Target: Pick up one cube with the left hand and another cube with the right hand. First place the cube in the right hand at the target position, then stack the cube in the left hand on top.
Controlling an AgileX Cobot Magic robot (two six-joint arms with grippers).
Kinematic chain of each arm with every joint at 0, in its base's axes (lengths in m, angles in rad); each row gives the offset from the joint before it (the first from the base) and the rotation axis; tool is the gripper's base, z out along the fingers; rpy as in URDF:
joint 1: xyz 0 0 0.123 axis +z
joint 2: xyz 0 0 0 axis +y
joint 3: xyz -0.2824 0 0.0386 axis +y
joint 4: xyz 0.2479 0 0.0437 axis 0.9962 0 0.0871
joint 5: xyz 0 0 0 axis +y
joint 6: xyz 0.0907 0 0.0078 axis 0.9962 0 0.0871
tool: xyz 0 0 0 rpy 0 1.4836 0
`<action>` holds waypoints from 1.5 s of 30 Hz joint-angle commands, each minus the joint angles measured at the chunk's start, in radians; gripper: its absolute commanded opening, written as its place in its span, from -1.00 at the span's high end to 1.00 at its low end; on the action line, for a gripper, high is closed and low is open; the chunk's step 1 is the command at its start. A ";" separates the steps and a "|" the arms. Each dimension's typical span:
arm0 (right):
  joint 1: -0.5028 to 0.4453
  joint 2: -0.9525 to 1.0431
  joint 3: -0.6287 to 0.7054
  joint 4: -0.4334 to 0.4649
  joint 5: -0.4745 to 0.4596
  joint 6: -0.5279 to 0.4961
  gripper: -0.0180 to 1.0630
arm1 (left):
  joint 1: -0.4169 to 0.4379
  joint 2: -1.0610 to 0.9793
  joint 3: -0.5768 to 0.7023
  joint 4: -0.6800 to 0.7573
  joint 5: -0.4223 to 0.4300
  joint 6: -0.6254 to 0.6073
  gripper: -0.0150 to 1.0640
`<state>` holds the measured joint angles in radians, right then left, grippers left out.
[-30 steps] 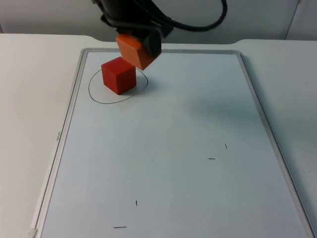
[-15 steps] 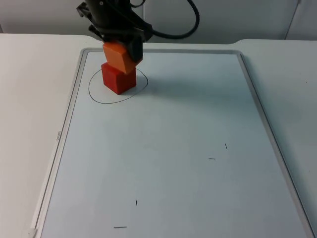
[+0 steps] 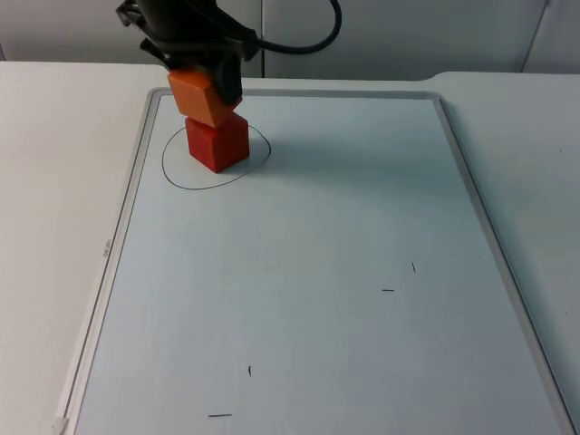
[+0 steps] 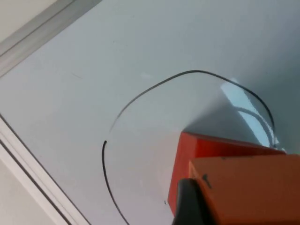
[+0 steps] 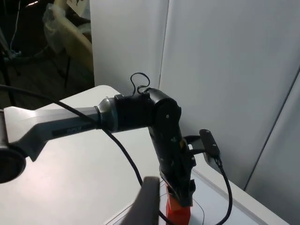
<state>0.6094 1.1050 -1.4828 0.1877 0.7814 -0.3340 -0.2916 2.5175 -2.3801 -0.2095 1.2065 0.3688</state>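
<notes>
1. Cubes sit together at the far left of the whiteboard (image 3: 299,299). The landmark is the hand-drawn circle (image 3: 172,177) on that board.
2. Nearer than the circle, the board carries a few short pen marks (image 3: 388,290), well apart from the cubes.
3. Red cube (image 3: 217,145) stands inside the circle, flat on the board, toward the circle's far half. In the left wrist view the red cube (image 4: 206,150) shows under the orange one, with the circle line (image 4: 140,98) curving around it.
4. Orange cube (image 3: 201,96) is above the red cube, tilted, its lower edge at the red cube's top face. It overhangs toward the circle's left side. Whether it fully rests on the red cube I cannot tell.
5. Left gripper (image 3: 204,77) comes down from beyond the circle and is closed on the orange cube, black fingers on its sides. In the left wrist view a black fingertip (image 4: 187,201) presses against the orange cube (image 4: 253,192).
6. Right gripper is away from the circle; its wrist view looks back at the left arm (image 5: 154,126) over the red cube (image 5: 178,213). Its own finger state cannot be told.
</notes>
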 commanded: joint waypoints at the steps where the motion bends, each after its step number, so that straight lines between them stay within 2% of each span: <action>1: 0.004 0.004 0.005 0.001 -0.014 -0.005 -0.55 | -0.007 -0.003 -0.005 -0.016 0.002 -0.007 0.98; 18: 0.004 0.004 0.005 -0.003 -0.014 -0.005 -0.55 | -0.009 0.030 -0.005 -0.021 -0.007 -0.022 0.98; 22: 0.004 0.004 0.005 -0.003 -0.014 -0.005 -0.55 | -0.009 0.030 -0.005 -0.028 -0.011 -0.022 0.87; 24: 0.004 0.004 0.005 -0.005 -0.016 -0.005 -0.55 | -0.009 0.030 -0.005 -0.043 -0.015 -0.022 0.59; 25: 0.004 0.004 0.005 -0.005 -0.016 -0.005 -0.55 | -0.009 0.030 -0.005 -0.045 -0.017 -0.022 0.52; 26: 0.004 0.004 0.005 -0.005 -0.016 -0.005 -0.55 | -0.009 0.030 -0.005 -0.060 -0.026 -0.022 0.09; 27: 0.004 0.004 0.005 -0.005 -0.016 -0.005 -0.55 | -0.009 0.030 -0.005 -0.069 -0.030 -0.022 -0.21; 28: 0.004 0.004 0.005 -0.005 -0.016 -0.005 -0.55 | -0.009 0.030 -0.005 -0.069 -0.030 -0.022 -0.21; 29: 0.004 0.004 0.005 -0.005 -0.016 -0.005 -0.55 | -0.009 0.030 -0.005 -0.073 -0.030 -0.022 -0.63; 30: 0.004 0.004 0.005 -0.005 -0.016 -0.005 -0.55 | -0.009 0.030 -0.005 -0.073 -0.030 -0.022 -0.91; 31: 0.004 0.004 0.005 -0.005 -0.016 -0.005 -0.55 | -0.009 0.030 -0.005 -0.073 -0.030 -0.022 -0.97; 38: 0.004 0.004 0.005 -0.005 -0.016 -0.005 -0.55 | -0.007 0.012 -0.007 -0.041 -0.013 -0.025 -0.97; 45: 0.004 0.004 0.005 -0.006 -0.028 -0.005 -0.55 | -0.015 -0.092 -0.009 -0.078 0.015 -0.028 -0.97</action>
<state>0.6094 1.1050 -1.4828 0.1877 0.7719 -0.3358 -0.2953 2.4667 -2.3801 -0.2629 1.2105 0.3443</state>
